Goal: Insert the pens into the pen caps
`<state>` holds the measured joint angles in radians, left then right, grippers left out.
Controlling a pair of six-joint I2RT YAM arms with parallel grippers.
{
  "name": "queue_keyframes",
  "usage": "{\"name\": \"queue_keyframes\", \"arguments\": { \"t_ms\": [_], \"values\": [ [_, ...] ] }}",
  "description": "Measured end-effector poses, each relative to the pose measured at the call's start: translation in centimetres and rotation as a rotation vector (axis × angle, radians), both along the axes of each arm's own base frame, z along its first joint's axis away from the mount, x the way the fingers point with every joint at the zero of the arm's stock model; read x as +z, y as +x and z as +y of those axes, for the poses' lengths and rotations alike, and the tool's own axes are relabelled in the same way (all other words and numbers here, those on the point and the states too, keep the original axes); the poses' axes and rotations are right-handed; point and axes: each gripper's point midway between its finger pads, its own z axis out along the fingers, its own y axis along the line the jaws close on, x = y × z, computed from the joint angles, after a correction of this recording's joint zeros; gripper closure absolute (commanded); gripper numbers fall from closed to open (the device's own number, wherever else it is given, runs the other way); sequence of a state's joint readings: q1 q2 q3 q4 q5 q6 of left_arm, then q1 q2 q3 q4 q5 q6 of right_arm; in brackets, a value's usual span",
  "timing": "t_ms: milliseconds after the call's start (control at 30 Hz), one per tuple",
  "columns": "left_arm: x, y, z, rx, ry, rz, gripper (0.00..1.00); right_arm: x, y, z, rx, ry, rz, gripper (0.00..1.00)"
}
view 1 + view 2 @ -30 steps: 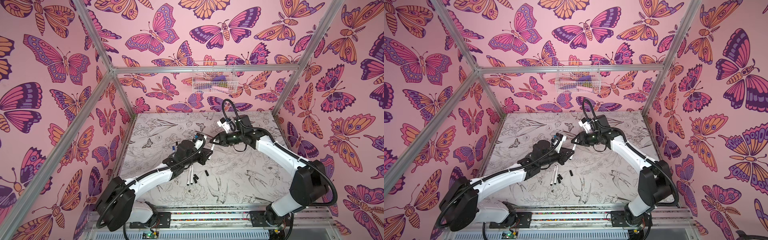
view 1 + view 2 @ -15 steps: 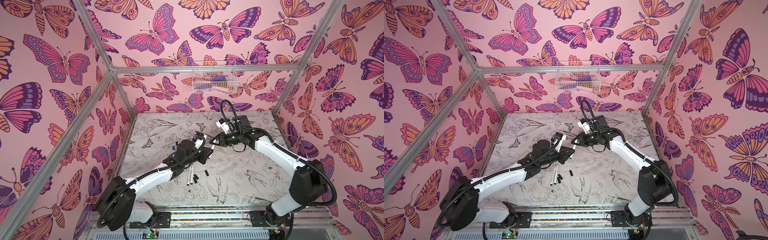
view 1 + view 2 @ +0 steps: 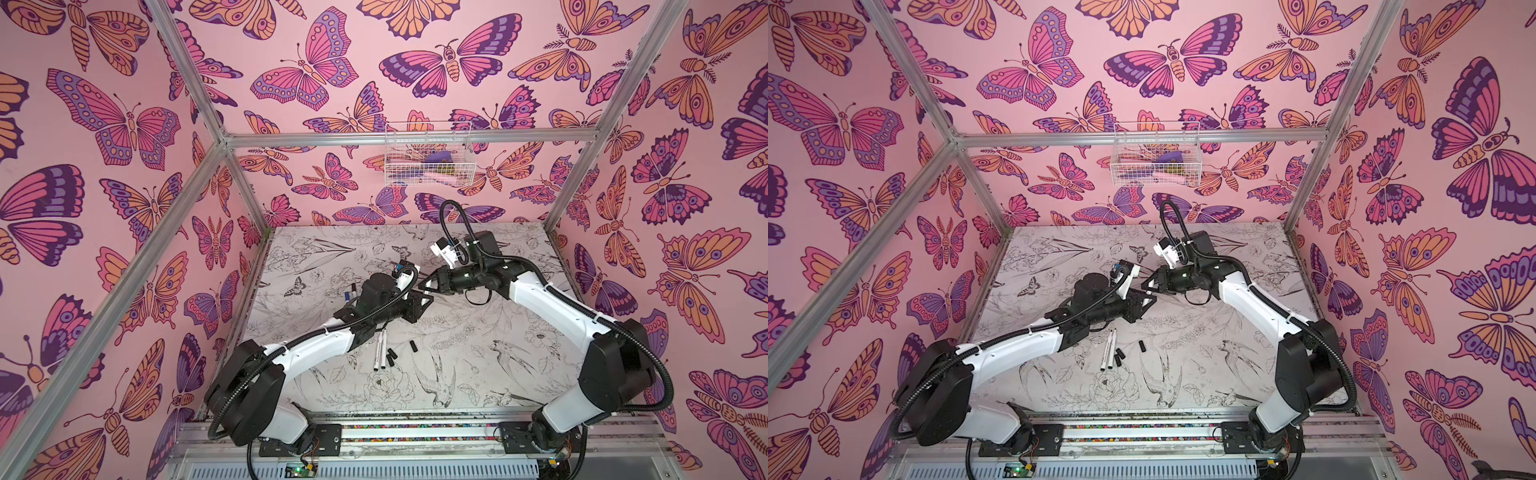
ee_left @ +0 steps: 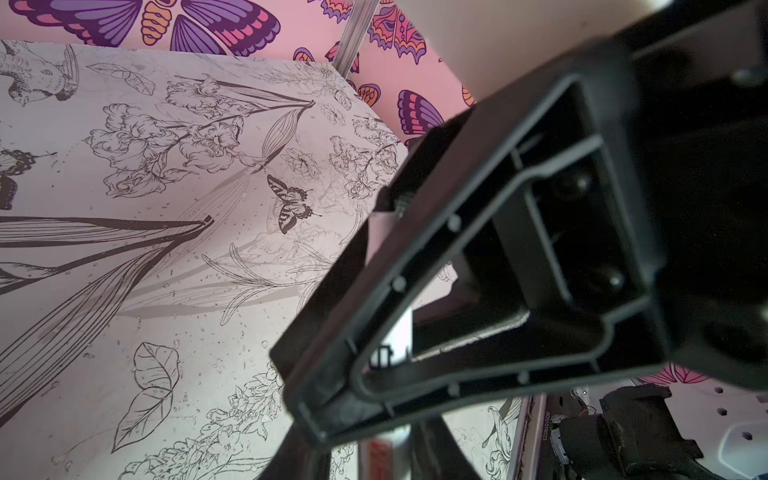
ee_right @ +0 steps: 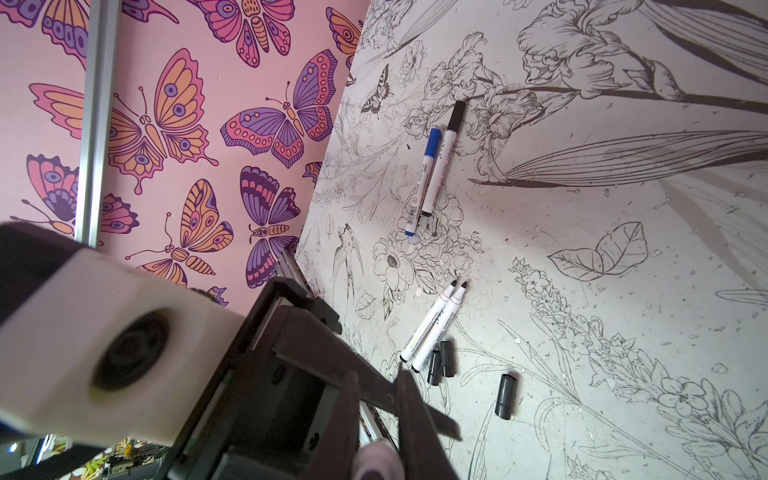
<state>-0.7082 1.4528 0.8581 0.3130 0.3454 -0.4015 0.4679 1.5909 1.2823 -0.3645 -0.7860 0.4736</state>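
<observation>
Both arms bend inward over the table; left gripper (image 3: 426, 299) and right gripper (image 3: 423, 286) are nearly tip to tip. Right jaws are closed, left I cannot tell. Two slim white pens (image 5: 439, 327) lie beside short black caps (image 5: 446, 359).

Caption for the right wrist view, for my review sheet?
Two capped pens, two uncapped pens and three loose black caps lie on the floral table.

pens (image 5: 427, 321): smooth white plastic | pen caps (image 5: 505, 395): matt black plastic | frame (image 3: 311, 138): brushed metal
</observation>
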Motion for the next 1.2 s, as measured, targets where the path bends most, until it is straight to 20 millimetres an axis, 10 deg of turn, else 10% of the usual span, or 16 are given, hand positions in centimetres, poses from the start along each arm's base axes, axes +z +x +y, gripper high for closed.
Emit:
{"name": "queue_keyframes", "arguments": {
  "t_ms": [200, 433, 600, 867, 1000, 1200],
  "values": [
    [0.1, 0.0, -0.1, -0.003, 0.001, 0.002, 0.72, -0.2, -0.2, -0.1, 0.007, -0.01, 0.002, 0.93],
    [-0.2, -0.4, -0.1, -0.027, 0.014, 0.02, 1.0, -0.6, -0.3, -0.3, 0.013, -0.027, -0.003, 0.93],
    [-0.6, -0.4, 0.1, -0.017, 0.024, 0.039, 1.0, -0.6, -0.8, -0.2, 0.029, -0.036, -0.012, 0.51],
    [-5.3, 3.3, 8.3, 0.388, 0.071, 0.185, 1.0, 0.7, -3.8, -0.6, 0.053, -0.038, -0.113, 0.48],
    [-6.2, 3.5, 13.0, 0.599, 0.096, 0.212, 1.0, -3.1, -6.3, 1.0, 0.148, -0.201, -0.15, 0.51],
    [-2.1, 3.6, 16.2, 0.754, 0.047, 0.111, 1.0, -15.3, -11.3, 2.3, 0.367, -0.608, -0.063, 0.52]
  ]
}}
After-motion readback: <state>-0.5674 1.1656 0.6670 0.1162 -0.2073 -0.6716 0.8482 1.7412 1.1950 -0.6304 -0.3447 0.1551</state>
